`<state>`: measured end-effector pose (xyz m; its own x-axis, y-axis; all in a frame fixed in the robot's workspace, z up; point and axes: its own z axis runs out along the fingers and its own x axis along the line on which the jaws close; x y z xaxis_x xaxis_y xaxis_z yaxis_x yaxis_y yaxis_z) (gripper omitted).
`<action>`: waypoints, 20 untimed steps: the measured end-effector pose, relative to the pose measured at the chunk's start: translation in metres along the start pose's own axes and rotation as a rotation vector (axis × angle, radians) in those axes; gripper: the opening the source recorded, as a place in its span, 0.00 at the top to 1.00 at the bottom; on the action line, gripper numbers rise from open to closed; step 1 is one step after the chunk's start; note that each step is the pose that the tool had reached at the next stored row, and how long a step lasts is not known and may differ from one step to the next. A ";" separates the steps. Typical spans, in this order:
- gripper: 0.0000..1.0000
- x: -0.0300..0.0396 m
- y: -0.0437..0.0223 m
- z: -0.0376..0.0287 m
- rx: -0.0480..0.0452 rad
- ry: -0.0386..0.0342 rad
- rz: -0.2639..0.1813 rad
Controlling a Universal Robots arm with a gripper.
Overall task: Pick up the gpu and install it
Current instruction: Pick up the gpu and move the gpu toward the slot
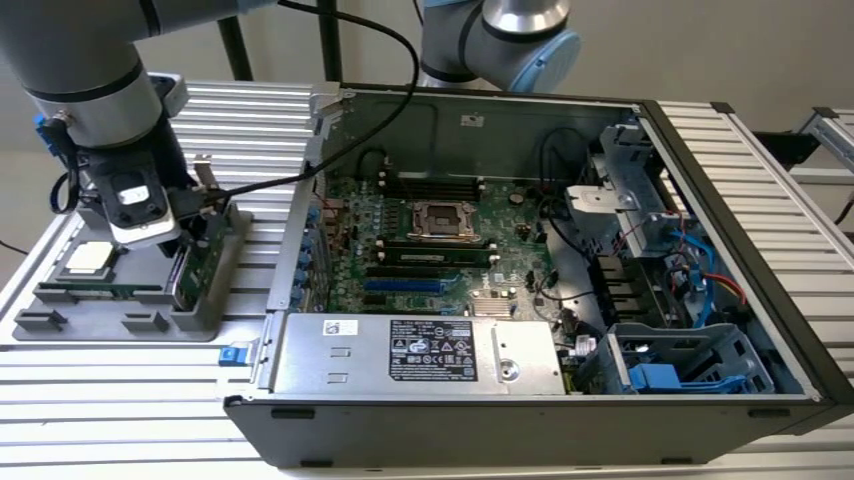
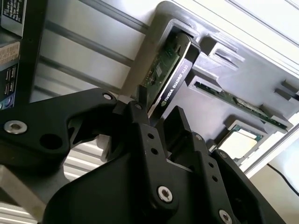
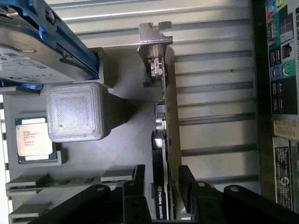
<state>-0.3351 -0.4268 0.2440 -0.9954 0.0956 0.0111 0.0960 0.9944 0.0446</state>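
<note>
gpu (image 3: 162, 149) on edge, straddled by spread tool (image 3: 162, 175)

The gpu (image 3: 161, 154) showed a green board edge, a black cooler with white lettering and a bare silver bracket (image 3: 154, 35). The tool (image 3: 162, 173) was matt black throughout. The tray (image 3: 126, 140) was plain mid-grey, its square block (image 3: 77, 112) a paler grey with a fine woven texture. The bench (image 3: 210, 116) was silvery with parallel ribs. The hard drive (image 3: 23, 51) was silver in a blue frame (image 3: 70, 45). The CPU chip (image 3: 33, 136) was silver, rimmed green. In the exterior view the motherboard (image 1: 514, 215) was green with blue slots (image 1: 400, 284).
</note>
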 end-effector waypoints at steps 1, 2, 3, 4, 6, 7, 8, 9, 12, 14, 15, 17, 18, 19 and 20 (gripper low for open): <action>0.00 0.0000 0.0001 0.0008 0.0000 0.0000 0.000; 0.00 0.0000 0.0002 0.0015 0.0000 0.0000 0.000; 0.00 0.0000 0.0002 0.0023 0.0000 0.0000 0.000; 0.00 0.0000 0.0003 0.0029 0.0000 0.0001 0.000; 0.00 0.0004 0.0009 0.0039 0.0000 0.0000 0.000; 0.00 0.0004 0.0011 0.0044 0.0000 0.0000 0.000; 0.00 0.0004 0.0014 0.0049 0.0000 -0.0002 -0.001; 0.00 0.0004 0.0016 0.0053 -0.0001 -0.0003 -0.002; 0.00 0.0005 0.0021 0.0061 0.0001 -0.0004 -0.011; 0.00 0.0005 0.0024 0.0066 0.0001 -0.0001 -0.017; 0.00 0.0006 0.0025 0.0068 0.0001 0.0000 -0.020; 0.00 0.0006 0.0027 0.0076 0.0001 0.0000 -0.022; 0.00 0.0006 0.0028 0.0080 0.0000 0.0000 -0.022; 0.00 0.0006 0.0030 0.0083 0.0002 0.0001 -0.022; 0.00 0.0006 0.0033 0.0087 0.0002 0.0001 -0.022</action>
<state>-0.3355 -0.4231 0.2355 -0.9972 0.0740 0.0103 0.0744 0.9962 0.0446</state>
